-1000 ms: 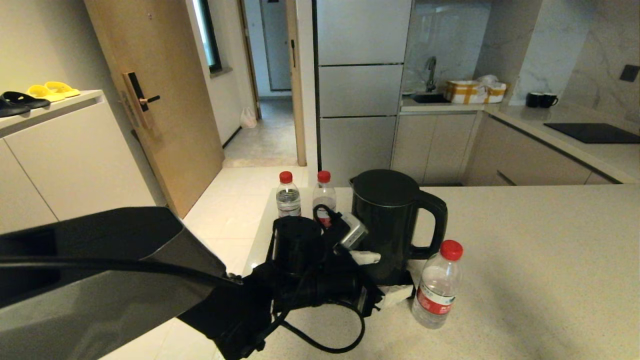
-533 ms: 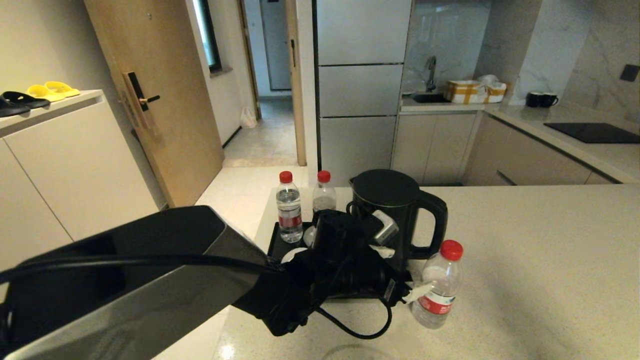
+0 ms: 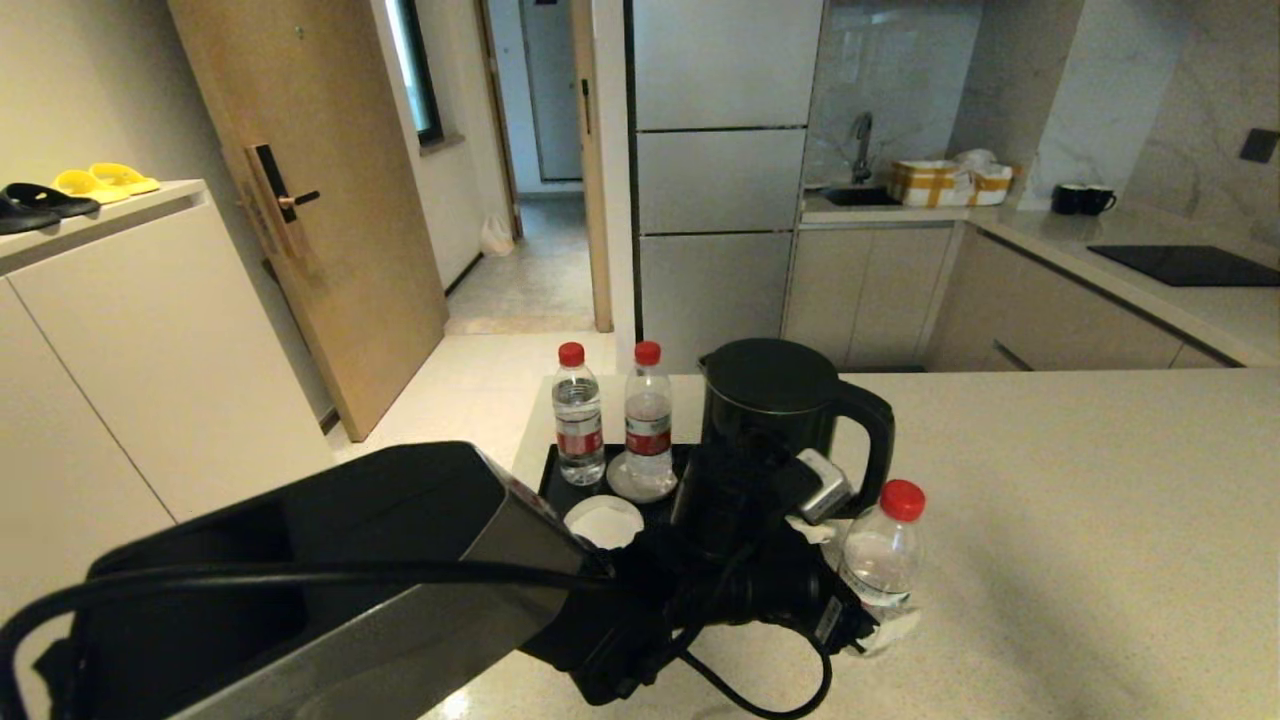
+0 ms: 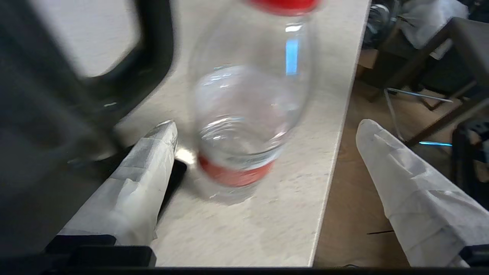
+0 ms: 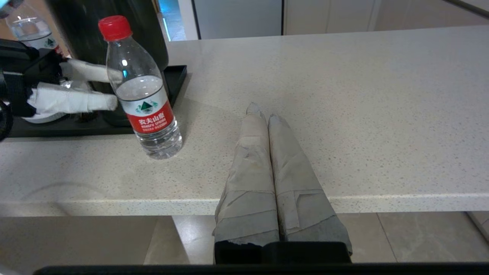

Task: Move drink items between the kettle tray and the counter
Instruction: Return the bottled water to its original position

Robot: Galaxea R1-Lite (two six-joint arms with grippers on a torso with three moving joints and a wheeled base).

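**Left tool open around the bottle on the tabletop**

Nearest to the robot, the right tool (image 5: 263,114) hangs at the near edge of the tabletop (image 3: 1050,520) with its two wrapped fingers pressed together, holding nothing and well apart from the bottles.

A little farther in, one water bottle (image 3: 880,560) with a red cap stands upright on the tabletop, just beside the right edge of the kettle tray (image 3: 552,478) and not on it. The left tool (image 4: 263,160) is at this bottle. Its fingers are spread apart, one on each side of the bottle; in the left wrist view a clear gap shows between the bottle and the finger (image 4: 405,183) on the outer side, so it is not clamped. The other finger (image 4: 133,183) is next to the kettle side, and I cannot tell if it touches the bottle.

Behind the left arm, the black kettle (image 3: 775,405) stands on the tray with its handle toward the right. On the near part of the tray lies a small white round dish (image 3: 603,522). At the far edge of the tray two more bottles stand upright, side by side: the left one (image 3: 578,420) directly on the tray, the right one (image 3: 648,420) on a second round dish (image 3: 640,488).
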